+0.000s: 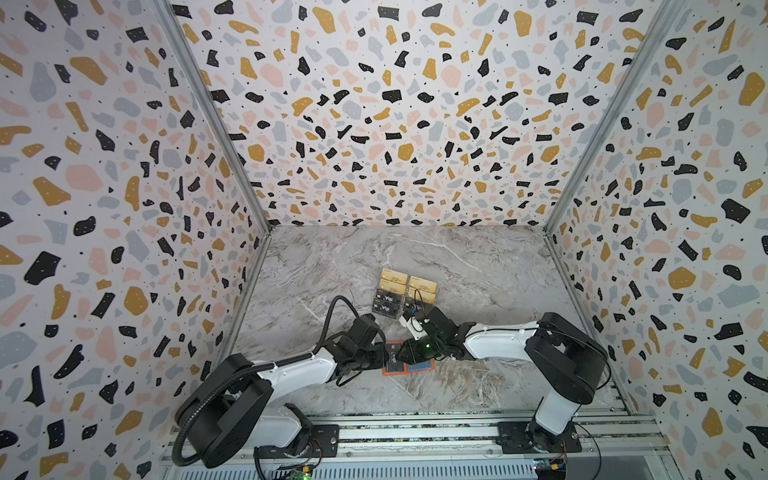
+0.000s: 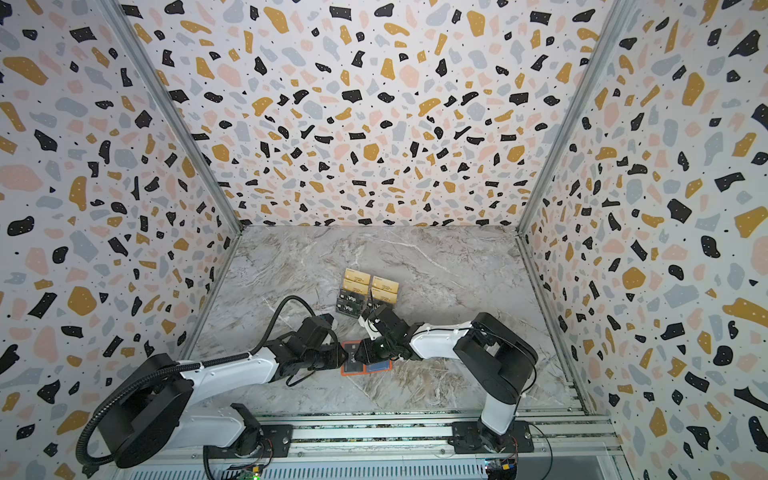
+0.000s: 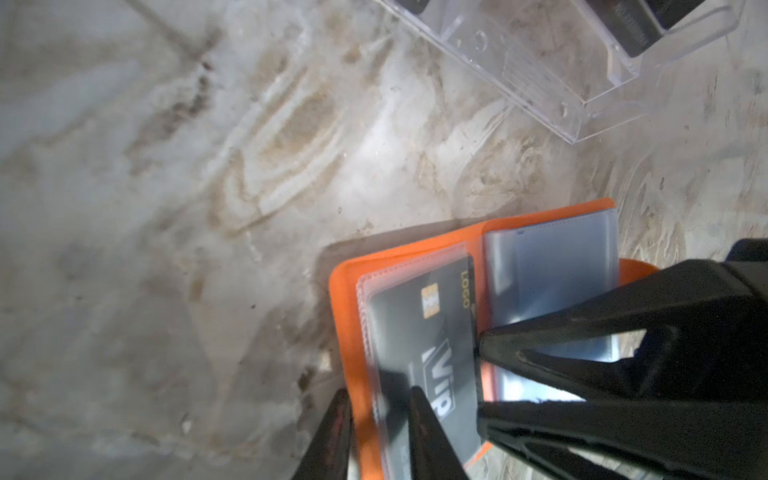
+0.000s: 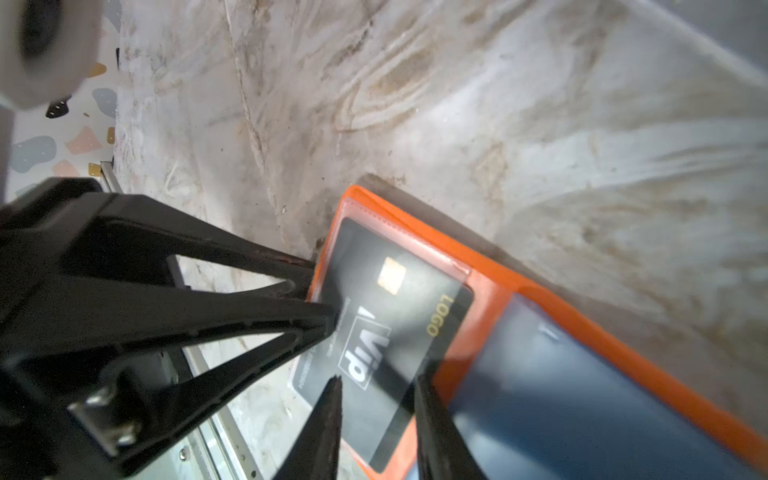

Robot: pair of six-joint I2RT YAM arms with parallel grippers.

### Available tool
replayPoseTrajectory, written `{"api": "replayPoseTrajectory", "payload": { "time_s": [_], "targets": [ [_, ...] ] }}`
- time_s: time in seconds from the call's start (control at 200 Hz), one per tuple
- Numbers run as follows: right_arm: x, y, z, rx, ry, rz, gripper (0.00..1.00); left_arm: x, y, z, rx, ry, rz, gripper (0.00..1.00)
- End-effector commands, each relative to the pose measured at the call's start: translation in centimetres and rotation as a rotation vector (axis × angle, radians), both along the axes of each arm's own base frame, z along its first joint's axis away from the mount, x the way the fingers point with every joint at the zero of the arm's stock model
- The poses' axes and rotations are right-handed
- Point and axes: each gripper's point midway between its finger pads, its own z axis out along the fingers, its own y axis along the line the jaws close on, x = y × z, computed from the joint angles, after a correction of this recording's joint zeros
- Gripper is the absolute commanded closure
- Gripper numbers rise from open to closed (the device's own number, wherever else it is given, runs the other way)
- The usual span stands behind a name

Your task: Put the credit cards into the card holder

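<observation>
Marble tabletop [image 1: 478, 266], terrazzo walls [image 1: 374, 104]; left fingers [image 3: 428, 440], right fingers [image 4: 324, 428] narrow at card holder [image 3: 345, 332], grip unclear.

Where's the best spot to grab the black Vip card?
Probably the long edge by the gold LOGO print. The black card lies tucked in a sleeve of the orange wallet, and only that edge seems to poke out, along the middle fold. So come from the fold side.
</observation>
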Motion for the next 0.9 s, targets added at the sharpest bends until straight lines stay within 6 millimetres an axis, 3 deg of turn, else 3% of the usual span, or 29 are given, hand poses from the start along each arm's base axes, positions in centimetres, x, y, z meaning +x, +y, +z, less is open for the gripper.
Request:
{"api": "replayPoseTrajectory", "payload": {
  "time_s": [0.0, 0.185, 0.365, 0.621, 0.746, 0.896],
  "targets": [
    [-0.2, 1.3, 1.0, 0.050, -0.002, 0.022, 0.69, 0.4, -1.1, 0.6, -0.021, -0.017, -0.038, 0.73],
    [-0.2, 1.5, 1.8, 0.077, -0.015, 0.016, 0.69, 0.5, -1.3, 0.3, -0.012, -0.009, -0.049, 0.73],
    [0.4, -0.1, 2.8, 0.059, -0.055, -0.018, 0.69, 0.8, -0.2, 0.7, 0.067, -0.018, -0.044, 0.72],
    [1.0, -3.7, 2.5, -0.057, -0.109, -0.033, 0.71, 1.3, 0.7, 4.5, 0.098, -0.062, -0.019, 0.68],
    [0.8, -5.1, 1.9, -0.100, -0.118, -0.038, 0.75, 1.1, -0.8, 6.1, 0.041, -0.075, -0.037, 0.68],
    [0.5, -6.4, 1.0, -0.132, -0.111, -0.061, 0.77, 0.6, -4.3, 7.1, -0.057, -0.083, -0.090, 0.68]
  ]
}}
